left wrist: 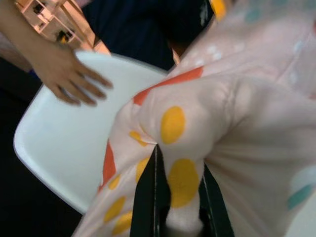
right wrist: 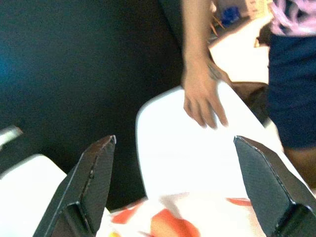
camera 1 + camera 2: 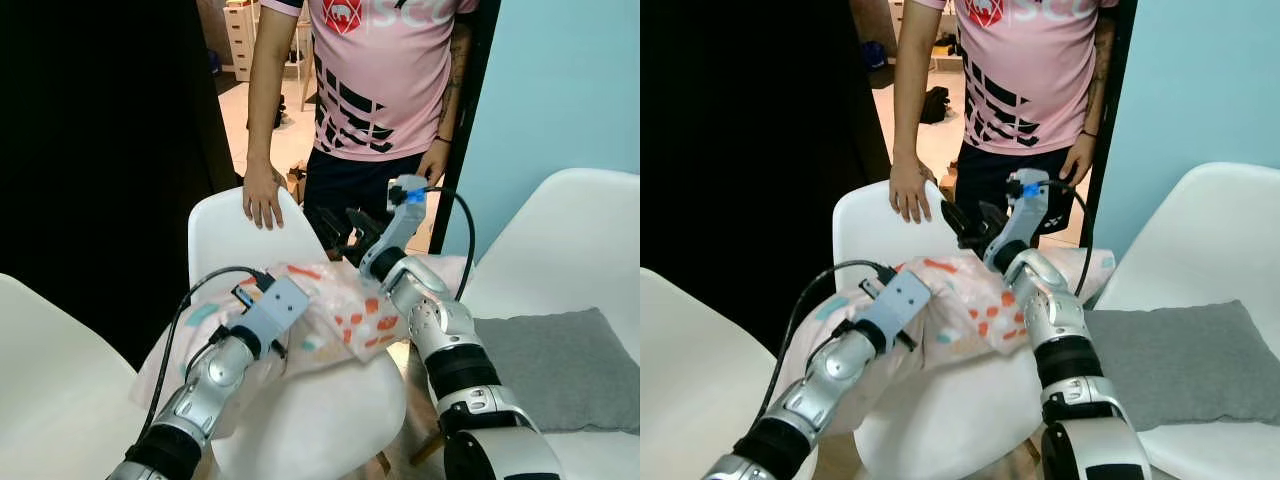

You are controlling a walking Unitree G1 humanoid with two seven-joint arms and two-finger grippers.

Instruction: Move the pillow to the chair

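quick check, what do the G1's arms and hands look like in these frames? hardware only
Both arms are jointed silver metal with black bands near the elbows. A black cable loops over each forearm. The left hand and the right hand each end in two long black fingers. The right wrist carries a blue tag below a grey camera block.

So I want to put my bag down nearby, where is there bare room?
The white chair on the robot's left is bare. The middle chair is crowded: the pillow covers its seat, gripped by the left pincer, and a person's hand rests on its back. The right chair holds a grey cushion.
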